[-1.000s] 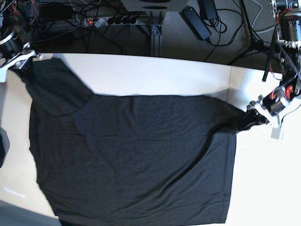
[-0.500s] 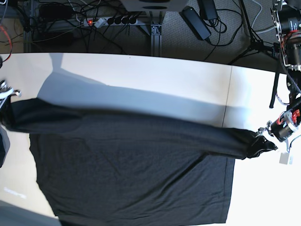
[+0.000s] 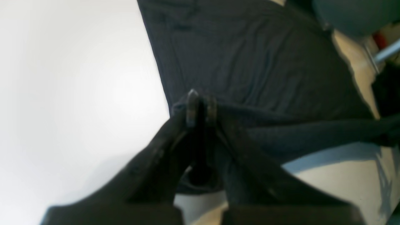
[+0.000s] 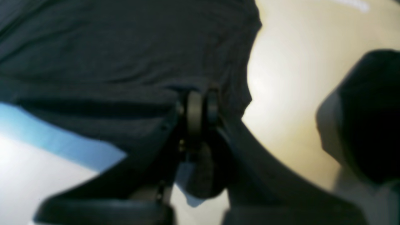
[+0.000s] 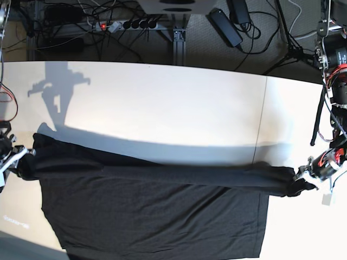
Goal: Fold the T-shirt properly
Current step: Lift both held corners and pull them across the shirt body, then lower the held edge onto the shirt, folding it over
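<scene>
The black T-shirt (image 5: 157,216) lies spread on the white table (image 5: 162,103), its far edge lifted and folded toward the front into a taut band between both arms. My left gripper (image 5: 303,185) at the right is shut on the shirt's right corner; in the left wrist view its fingertips (image 3: 200,106) pinch the cloth (image 3: 250,56). My right gripper (image 5: 19,162) at the left edge is shut on the shirt's left corner; in the right wrist view its pads (image 4: 200,109) clamp the fabric (image 4: 109,47). No print shows.
The table's far half is bare white, with arm shadows on it. Behind it are a power strip (image 5: 127,24), cables and a metal stand leg (image 5: 180,40). A dark blurred object (image 4: 365,118) sits at the right of the right wrist view.
Both grippers have carried the shirt's far edge toward the front of the table, folding it over the lower part. The fold line has dropped and more bare table shows behind.
</scene>
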`<state>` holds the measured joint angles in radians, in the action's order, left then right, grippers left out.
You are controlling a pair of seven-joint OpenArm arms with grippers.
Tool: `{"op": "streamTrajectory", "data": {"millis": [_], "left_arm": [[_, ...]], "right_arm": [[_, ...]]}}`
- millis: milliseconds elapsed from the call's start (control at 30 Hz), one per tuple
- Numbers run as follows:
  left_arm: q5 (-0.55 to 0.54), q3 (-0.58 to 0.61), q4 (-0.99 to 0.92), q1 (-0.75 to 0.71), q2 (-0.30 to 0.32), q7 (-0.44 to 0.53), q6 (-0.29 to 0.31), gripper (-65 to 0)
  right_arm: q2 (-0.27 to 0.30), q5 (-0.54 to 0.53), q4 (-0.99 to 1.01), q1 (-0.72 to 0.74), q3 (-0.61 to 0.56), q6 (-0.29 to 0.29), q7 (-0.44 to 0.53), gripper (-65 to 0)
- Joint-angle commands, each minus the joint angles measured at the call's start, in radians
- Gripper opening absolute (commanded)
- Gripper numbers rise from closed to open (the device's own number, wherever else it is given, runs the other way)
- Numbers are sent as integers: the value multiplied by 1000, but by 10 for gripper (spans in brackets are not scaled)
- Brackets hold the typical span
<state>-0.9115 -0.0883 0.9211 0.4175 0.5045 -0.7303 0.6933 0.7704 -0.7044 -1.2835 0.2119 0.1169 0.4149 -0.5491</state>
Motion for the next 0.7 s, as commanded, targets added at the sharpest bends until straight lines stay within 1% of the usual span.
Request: {"op": "streamTrajectory", "data": {"millis": [0, 100, 233, 367, 500, 667], "left_arm": [[3, 14, 11, 45, 19, 45, 5, -650], [39, 61, 7, 70, 19, 104, 5, -650], [67, 87, -18, 96, 19, 115, 5, -650], [71, 87, -94, 123, 19, 152, 5, -650], [72, 89, -170, 158, 8, 172, 5, -650], [95, 89, -217, 184, -11, 210, 5, -650]], "right_arm": [[30, -2, 10, 64, -18, 39, 29, -650], [28, 9, 87, 171, -97, 39, 29, -650], [8, 37, 172, 283, -160, 39, 29, -650], [-35, 61, 237, 370, -203, 39, 29, -650], [-96, 123, 301, 437, -210, 39, 40, -650], [-154, 236, 377, 475, -210, 39, 105, -650]]}}
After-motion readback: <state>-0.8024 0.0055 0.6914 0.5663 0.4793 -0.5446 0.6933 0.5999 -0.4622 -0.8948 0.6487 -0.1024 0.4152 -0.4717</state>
